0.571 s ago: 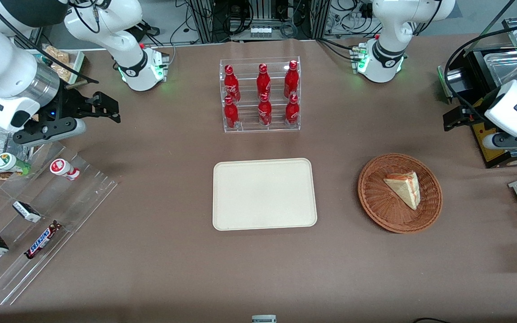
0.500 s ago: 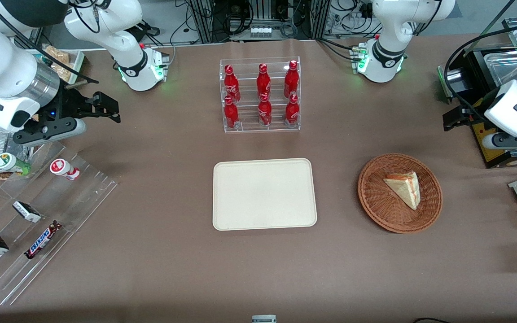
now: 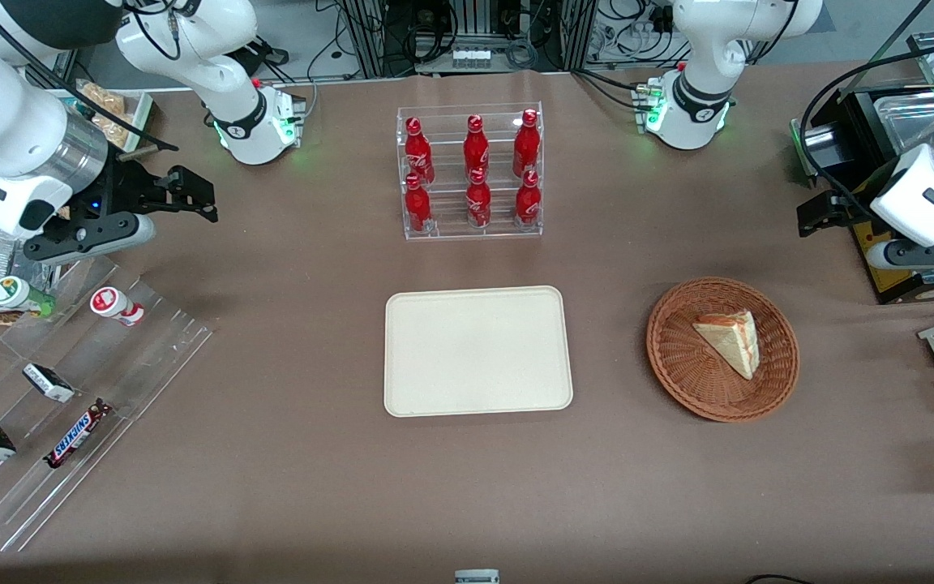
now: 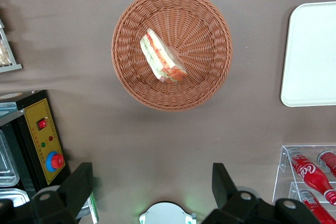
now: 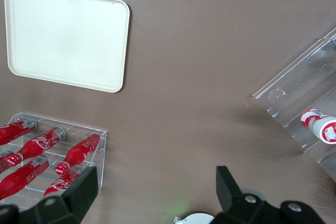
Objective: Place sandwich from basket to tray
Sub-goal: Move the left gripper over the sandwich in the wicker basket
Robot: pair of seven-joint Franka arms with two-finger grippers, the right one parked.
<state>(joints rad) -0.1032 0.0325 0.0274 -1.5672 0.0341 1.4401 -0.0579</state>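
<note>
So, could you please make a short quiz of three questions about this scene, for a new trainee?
1. True or false: the sandwich already lies on the tray.
2. How many red bottles stand in the clear rack?
   A. four
   B. six
   C. eight
3. Fill the gap: the left arm's hand hangs with its fingers open, above the table, farther from the front camera than the ____.

Key
1. False. The sandwich is in the basket, and nothing lies on the tray.
2. B. Two rows of three.
3. basket. The hand holds nothing and has not touched the sandwich.
</note>
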